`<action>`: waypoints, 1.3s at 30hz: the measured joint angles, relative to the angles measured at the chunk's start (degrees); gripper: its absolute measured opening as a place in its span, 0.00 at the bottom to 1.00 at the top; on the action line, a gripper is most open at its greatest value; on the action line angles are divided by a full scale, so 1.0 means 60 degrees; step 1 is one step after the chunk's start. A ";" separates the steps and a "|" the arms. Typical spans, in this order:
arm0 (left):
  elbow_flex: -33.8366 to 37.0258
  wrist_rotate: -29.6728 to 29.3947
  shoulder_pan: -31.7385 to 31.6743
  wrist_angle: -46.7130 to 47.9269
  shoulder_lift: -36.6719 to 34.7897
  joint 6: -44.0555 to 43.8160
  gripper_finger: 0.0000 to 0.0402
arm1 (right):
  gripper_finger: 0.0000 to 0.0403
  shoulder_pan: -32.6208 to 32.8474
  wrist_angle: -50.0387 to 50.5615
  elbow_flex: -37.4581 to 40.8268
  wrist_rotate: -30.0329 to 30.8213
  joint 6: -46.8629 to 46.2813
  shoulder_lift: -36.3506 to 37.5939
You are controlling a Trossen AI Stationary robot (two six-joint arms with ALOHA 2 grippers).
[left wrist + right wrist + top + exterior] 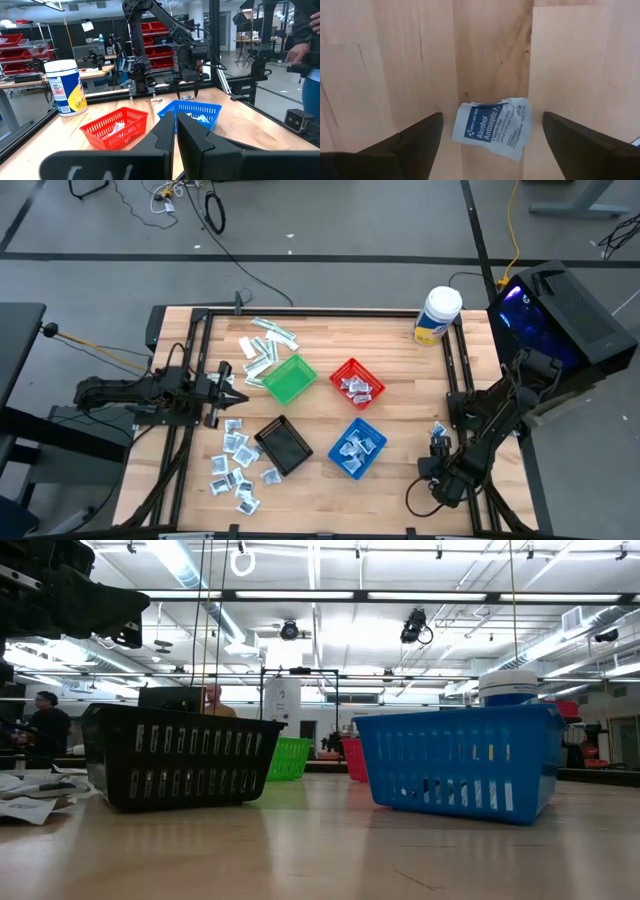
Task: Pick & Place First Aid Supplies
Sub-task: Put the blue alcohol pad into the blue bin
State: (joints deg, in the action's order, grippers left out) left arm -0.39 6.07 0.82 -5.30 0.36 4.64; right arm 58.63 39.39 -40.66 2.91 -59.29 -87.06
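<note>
Small white-and-blue sachets [235, 465] lie scattered on the table near the black basket [284, 445]. Longer pale strips [265, 345] lie by the green basket [289, 378]. More sachets sit in the red basket [356, 382] and the blue basket [357, 447]. One alcohol sachet [492, 127] lies flat on the wood near the table's right edge [438, 430]. My right gripper [492, 117] hovers over it, pointing down, open, one finger on either side without touching. My left gripper [176, 131] is shut at the table's left side [228, 385], level, holding nothing.
A white-lidded, yellow-labelled tub [437, 315] stands at the table's far right. The four baskets sit clustered mid-table. Bare wood lies between the blue basket and the right gripper. People show in the room beyond the table [45, 725].
</note>
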 joint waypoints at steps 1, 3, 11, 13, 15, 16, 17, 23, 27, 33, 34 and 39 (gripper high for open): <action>0.0001 0.0000 0.0000 0.0002 -0.0004 0.0000 0.06 | 0.86 -0.0003 -0.0027 -0.0014 -0.0033 0.0003 -0.0064; -0.0001 0.0000 -0.0002 0.0001 0.0000 0.0000 0.06 | 0.86 -0.0004 -0.0046 -0.0022 -0.0047 0.0004 -0.0137; -0.0002 0.0000 -0.0004 0.0000 -0.0002 0.0000 0.06 | 0.81 -0.0004 -0.0051 -0.0018 -0.0102 -0.0004 -0.0172; 0.0000 0.0000 -0.0003 -0.0001 -0.0003 0.0000 0.06 | 0.77 -0.0005 -0.0072 -0.0018 -0.0148 0.0000 -0.0176; -0.0003 0.0000 -0.0004 -0.0001 -0.0004 0.0000 0.06 | 0.72 -0.0007 -0.0079 -0.0018 -0.0162 0.0000 -0.0180; -0.0001 0.0000 -0.0002 -0.0001 -0.0002 0.0000 0.06 | 0.70 -0.0007 -0.0079 -0.0018 -0.0169 0.0000 -0.0180; 0.0000 0.0000 -0.0004 -0.0001 0.0000 0.0000 0.06 | 0.69 -0.0007 -0.0079 -0.0018 -0.0172 0.0000 -0.0180; -0.0002 0.0000 -0.0001 -0.0001 -0.0002 0.0000 0.06 | 0.60 -0.0007 -0.0083 -0.0013 -0.0203 0.0000 -0.0183; 0.0000 0.0000 -0.0003 -0.0001 -0.0002 0.0000 0.06 | 0.55 -0.0007 -0.0083 -0.0011 -0.0210 0.0000 -0.0187; -0.0003 0.0000 -0.0003 0.0003 -0.0001 0.0000 0.06 | 0.51 -0.0007 -0.0079 -0.0004 -0.0221 -0.0002 -0.0190; -0.0003 0.0000 0.0000 0.0000 0.0000 0.0000 0.06 | 0.51 -0.0007 -0.0079 -0.0004 -0.0224 -0.0001 -0.0190; -0.0001 0.0000 -0.0001 -0.0001 -0.0001 0.0000 0.06 | 0.51 -0.0010 0.0071 -0.0073 -0.0212 0.0027 -0.0051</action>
State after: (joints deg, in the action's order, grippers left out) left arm -0.39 6.07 0.81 -5.30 0.36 4.64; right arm 58.57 39.82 -41.10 1.64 -59.13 -87.37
